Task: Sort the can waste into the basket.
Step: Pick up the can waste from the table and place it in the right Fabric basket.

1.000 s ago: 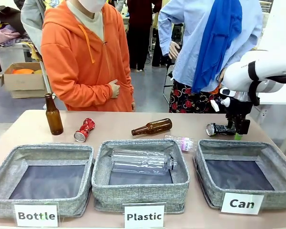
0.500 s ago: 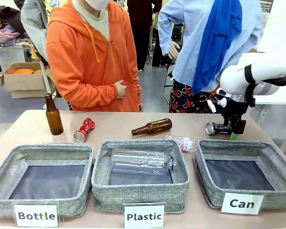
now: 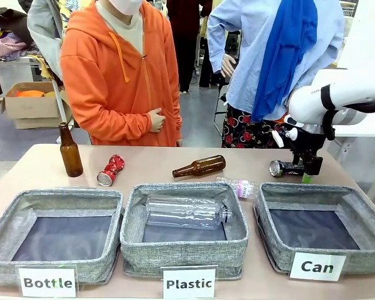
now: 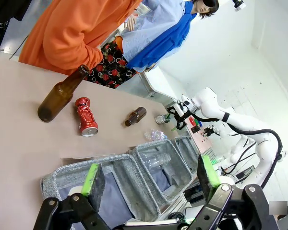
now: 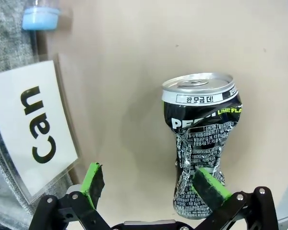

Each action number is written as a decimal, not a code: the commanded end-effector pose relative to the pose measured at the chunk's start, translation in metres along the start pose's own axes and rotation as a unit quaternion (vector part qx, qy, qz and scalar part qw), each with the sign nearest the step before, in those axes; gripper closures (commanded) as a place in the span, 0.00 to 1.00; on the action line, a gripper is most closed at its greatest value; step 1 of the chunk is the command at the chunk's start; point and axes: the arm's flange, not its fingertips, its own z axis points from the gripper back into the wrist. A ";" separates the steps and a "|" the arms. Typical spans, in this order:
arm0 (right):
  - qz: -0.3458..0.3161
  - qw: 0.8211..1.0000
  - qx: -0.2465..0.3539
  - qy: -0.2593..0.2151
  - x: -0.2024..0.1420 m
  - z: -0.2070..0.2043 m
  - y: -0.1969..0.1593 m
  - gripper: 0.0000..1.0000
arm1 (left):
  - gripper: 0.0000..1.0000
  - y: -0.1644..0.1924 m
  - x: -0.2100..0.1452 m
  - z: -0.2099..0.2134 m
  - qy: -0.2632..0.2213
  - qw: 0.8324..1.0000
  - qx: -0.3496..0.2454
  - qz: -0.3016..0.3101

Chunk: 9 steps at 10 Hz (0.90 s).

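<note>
Both spread apart: our right gripper (image 5: 151,186) hangs low beside the dented black can (image 5: 201,139) on the surface (image 3: 156,164) behind the Can basket (image 3: 276,247); our left gripper (image 4: 151,175) is held up off to the side of the Bottle basket (image 4: 55,178).

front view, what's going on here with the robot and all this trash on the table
A robot is sorting trash. Its right claw is open and down beside the black can, which lies on the table just behind the Can basket; it is not gripping it yet. The red can lies untouched further left. The left claw hangs open above the table. A person in an orange hoodie stands at the far side.
</note>
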 end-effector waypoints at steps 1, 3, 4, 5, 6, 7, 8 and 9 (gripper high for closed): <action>0.026 1.000 -0.012 -0.001 -0.004 0.011 0.016 0.00 | 0.00 0.000 0.002 -0.002 -0.010 1.000 -0.008 -0.012; 0.028 0.998 -0.047 -0.015 -0.004 0.017 0.013 0.00 | 0.00 0.000 0.002 -0.002 -0.010 1.000 -0.008 -0.012; 0.019 0.997 -0.069 -0.024 -0.005 0.019 0.012 0.00 | 0.00 0.000 0.002 -0.002 -0.010 1.000 -0.008 -0.012; 0.012 0.996 -0.089 -0.029 -0.005 0.019 0.011 0.00 | 0.00 0.000 0.002 -0.002 -0.010 1.000 -0.008 -0.012; 0.009 0.995 -0.099 -0.028 -0.004 0.015 0.005 0.00 | 0.00 0.000 0.002 -0.002 -0.010 1.000 -0.008 -0.012; 0.008 0.994 -0.106 -0.030 -0.001 0.011 -0.002 0.00 | 0.00 0.000 0.002 -0.002 -0.010 1.000 -0.008 -0.012; 0.014 0.996 -0.088 -0.026 0.000 0.006 -0.008 0.00 | 0.00 0.000 0.002 -0.002 -0.010 1.000 -0.008 -0.012; 0.026 0.997 -0.064 -0.016 0.003 -0.002 -0.012 0.00 | 0.00 0.000 0.002 -0.002 -0.010 1.000 -0.008 -0.012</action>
